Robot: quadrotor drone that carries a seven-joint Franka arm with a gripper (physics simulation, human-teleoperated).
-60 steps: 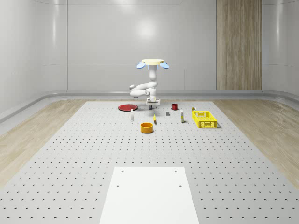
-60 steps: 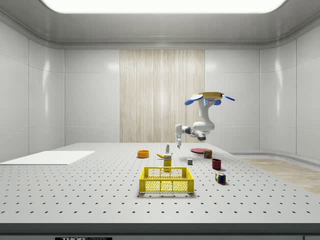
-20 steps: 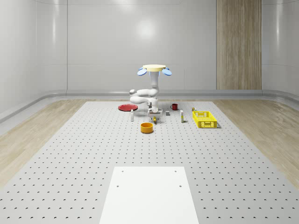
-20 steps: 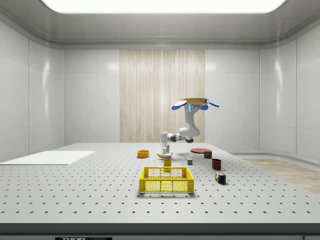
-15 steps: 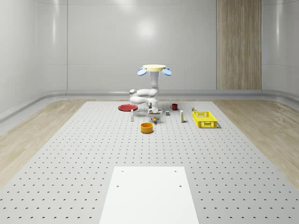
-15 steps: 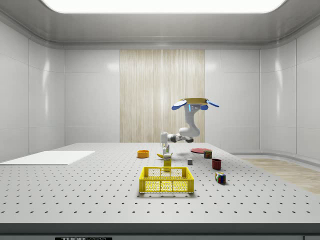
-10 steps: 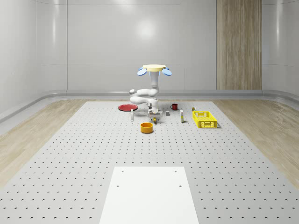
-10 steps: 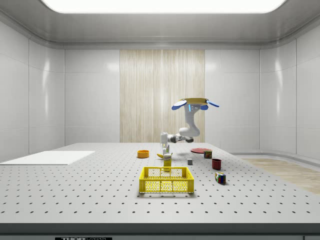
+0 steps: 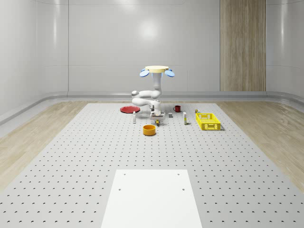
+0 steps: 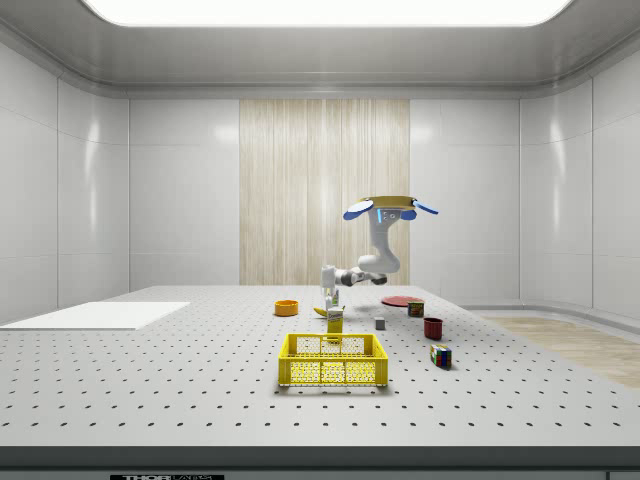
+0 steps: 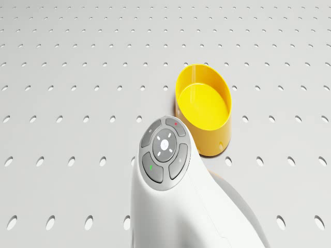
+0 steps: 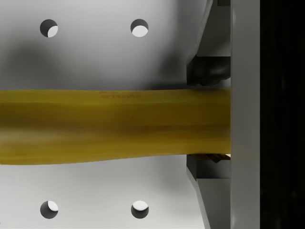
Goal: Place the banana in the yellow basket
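The banana (image 12: 114,124) lies flat on the perforated table, long and yellow, and runs across the wrist view. My gripper (image 12: 207,121) is shut on the banana, with one pad (image 12: 206,71) against each of its sides. In the whole-scene view the gripper (image 9: 156,119) is down at the table over the banana (image 9: 157,123), just behind the orange bowl (image 9: 149,129). The drone (image 9: 156,71) hovers above this spot, its arm bent downwards. The yellow basket (image 9: 208,121) stands to the whole-scene view's right. In the side view the basket (image 10: 333,372) is nearest the camera and the gripper (image 10: 328,298) is behind it.
A red plate (image 9: 128,109) and a red mug (image 9: 177,108) sit behind the arm. Small bottles and a grey block stand around the banana. A carton (image 10: 335,322) stands by the basket and a colour cube (image 10: 440,355) lies beside it. A white sheet (image 9: 152,197) covers the near table.
Since three seconds ago the drone has come lower and nearer the bowl, bringing the gripper down onto the banana. Over the last second drone and arm hold still.
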